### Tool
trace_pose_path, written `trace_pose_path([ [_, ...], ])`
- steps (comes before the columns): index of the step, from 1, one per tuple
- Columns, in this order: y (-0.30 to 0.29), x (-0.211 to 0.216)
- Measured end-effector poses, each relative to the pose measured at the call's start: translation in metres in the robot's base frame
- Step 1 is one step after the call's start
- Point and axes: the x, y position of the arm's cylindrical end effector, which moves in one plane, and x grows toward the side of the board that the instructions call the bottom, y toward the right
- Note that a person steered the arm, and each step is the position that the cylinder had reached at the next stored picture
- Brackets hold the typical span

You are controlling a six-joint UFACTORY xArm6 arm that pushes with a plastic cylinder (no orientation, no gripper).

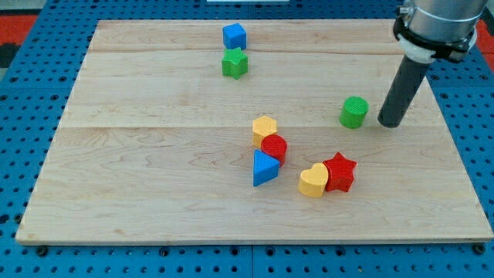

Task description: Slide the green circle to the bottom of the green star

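The green circle [353,111] stands on the wooden board at the view's right. The green star [235,63] sits near the view's top centre, just below a blue cube [234,35]. My tip [390,122] rests on the board a short way to the right of the green circle, with a small gap between them. The green star is far to the upper left of the circle.
A yellow hexagon [264,129], red circle [274,147] and blue triangle [265,168] cluster at the centre. A yellow heart [313,181] touches a red star [339,171] lower right. The board's edge [255,241] meets blue pegboard all round.
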Motion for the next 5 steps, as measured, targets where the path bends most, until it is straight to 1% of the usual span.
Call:
trace_pose_path([
  [1,-0.099,-0.005],
  [2,-0.189,-0.03],
  [3,-0.222,-0.057],
  [4,-0.205,-0.045],
  [5,-0.212,-0.085],
])
